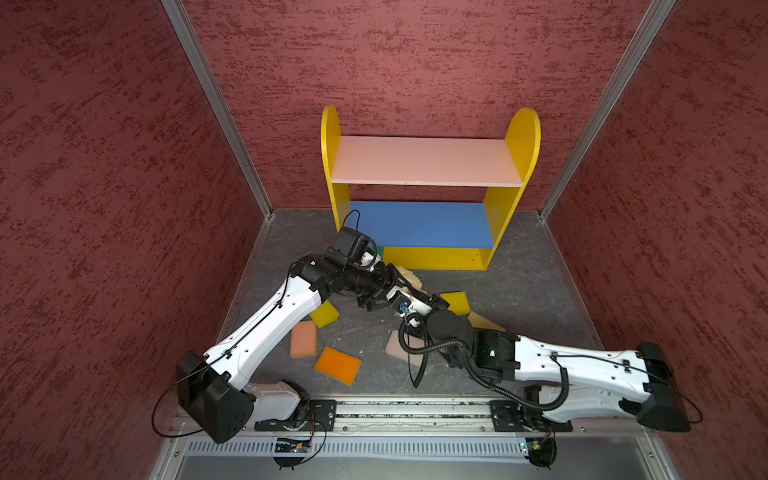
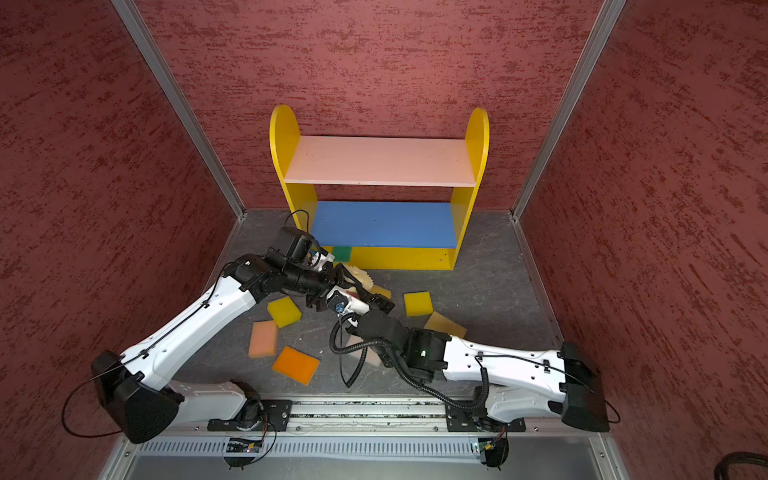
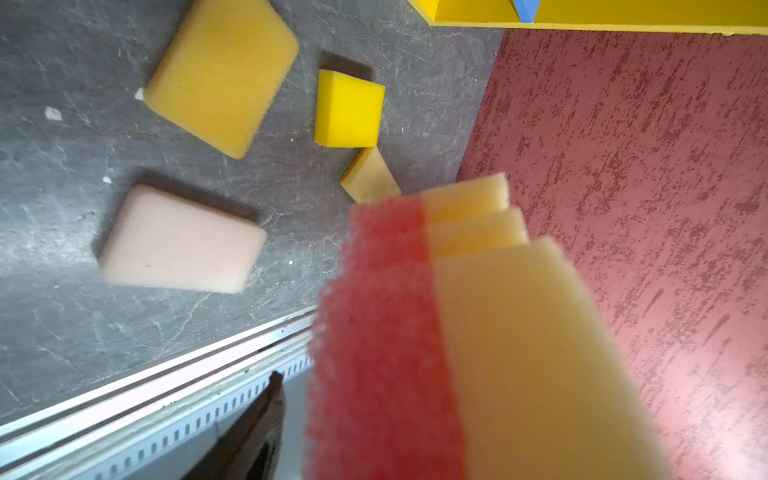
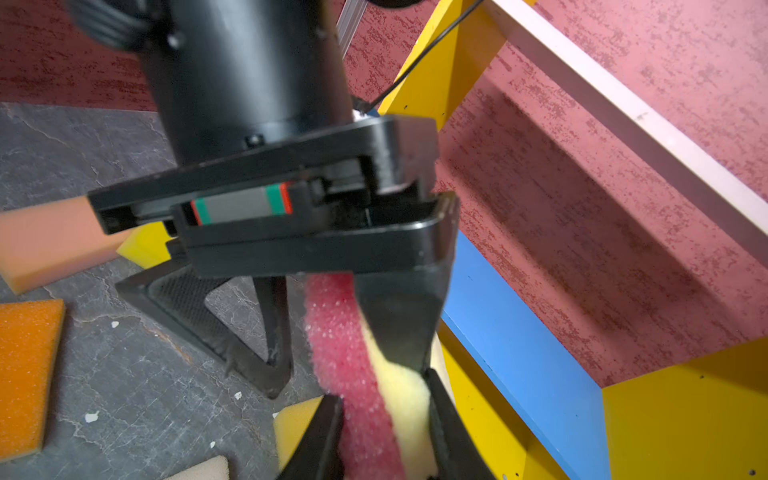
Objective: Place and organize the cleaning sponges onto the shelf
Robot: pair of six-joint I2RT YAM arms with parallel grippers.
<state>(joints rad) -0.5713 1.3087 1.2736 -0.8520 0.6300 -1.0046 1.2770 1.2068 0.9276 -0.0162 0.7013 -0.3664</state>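
**A:** While the left gripper and right gripper meet just in front of the shelf, the round smiley sponge hangs between them, clear of the surface, just left of the shelf's middle.

**B:** Who's got it?

**A:** The right one: its fingers pinch the foam across pink back and cream face. The left has its fingers spread, one well off the sponge, the other just against the cream side. Looks like a handover to me.

**B:** And the score?

**A:** Early days. One green sponge lies at the left end of the yellow bottom board. The pink top board and blue middle board carry nothing.

**B:** So what's loose?

**A:** Seven on the surface, by my count: yellow block, peach block and orange block on the left, cream block and golden block around the middle, second yellow block and tan block on the right. Eight to shelve, counting the one in the air.
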